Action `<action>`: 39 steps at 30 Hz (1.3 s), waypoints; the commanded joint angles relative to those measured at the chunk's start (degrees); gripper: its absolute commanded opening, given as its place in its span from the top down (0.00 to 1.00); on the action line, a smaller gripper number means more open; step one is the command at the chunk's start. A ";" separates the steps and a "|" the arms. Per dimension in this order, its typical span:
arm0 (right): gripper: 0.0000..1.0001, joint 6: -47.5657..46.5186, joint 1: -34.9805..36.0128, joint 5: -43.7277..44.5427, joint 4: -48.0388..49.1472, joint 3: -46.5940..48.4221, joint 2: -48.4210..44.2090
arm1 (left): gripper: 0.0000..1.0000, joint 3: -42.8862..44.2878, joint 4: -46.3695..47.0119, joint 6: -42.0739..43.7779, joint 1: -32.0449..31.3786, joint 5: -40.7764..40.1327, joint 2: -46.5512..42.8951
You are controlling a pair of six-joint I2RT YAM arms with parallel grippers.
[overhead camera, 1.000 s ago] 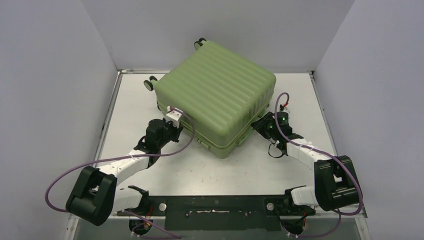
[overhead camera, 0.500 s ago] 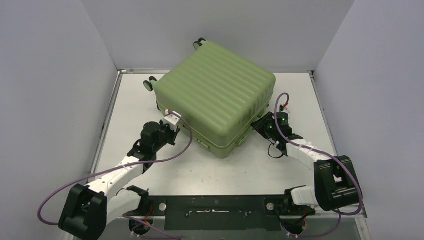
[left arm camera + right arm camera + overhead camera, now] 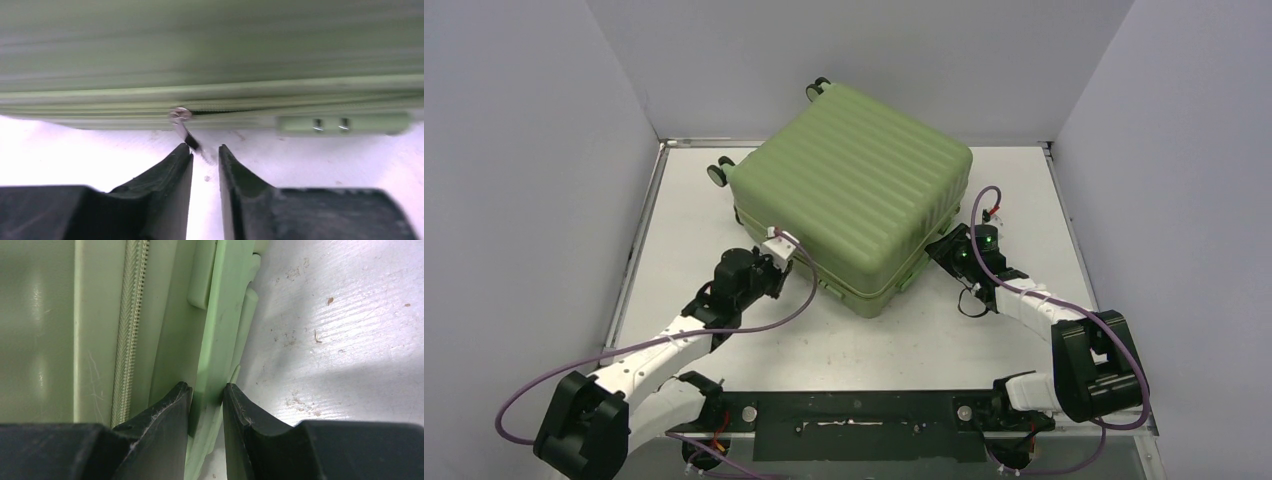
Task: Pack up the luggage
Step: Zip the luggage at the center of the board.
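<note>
The luggage [image 3: 854, 200] lies flat and closed in the middle of the table, ribbed green shell up. My left gripper [image 3: 782, 265] is at its near-left side; in the left wrist view the jaws [image 3: 205, 147] stand a narrow gap apart with only table between them. The metal zipper pull [image 3: 184, 127] hangs from the luggage's side [image 3: 210, 50], its end just at the left fingertip. My right gripper [image 3: 936, 250] is at the near-right side, shut [image 3: 207, 386] on the luggage's green side handle [image 3: 212, 340], beside the open zipper [image 3: 129, 330].
Black wheels [image 3: 719, 172] stick out at the luggage's far-left side. Grey walls close in the table [image 3: 854, 345] on the left, back and right. Purple cables loop off both arms. A green lock block [image 3: 340, 123] sits on the luggage's side, right of the pull.
My left gripper slid along the near-left side toward the near corner and its jaws parted a little. The luggage shifted slightly left. The right gripper kept its hold.
</note>
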 commanded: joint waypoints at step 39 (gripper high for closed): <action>1.00 -4.35 3.34 -13.54 2.52 -1.01 2.63 | 0.31 1.24 28.53 -30.81 17.53 38.42 10.71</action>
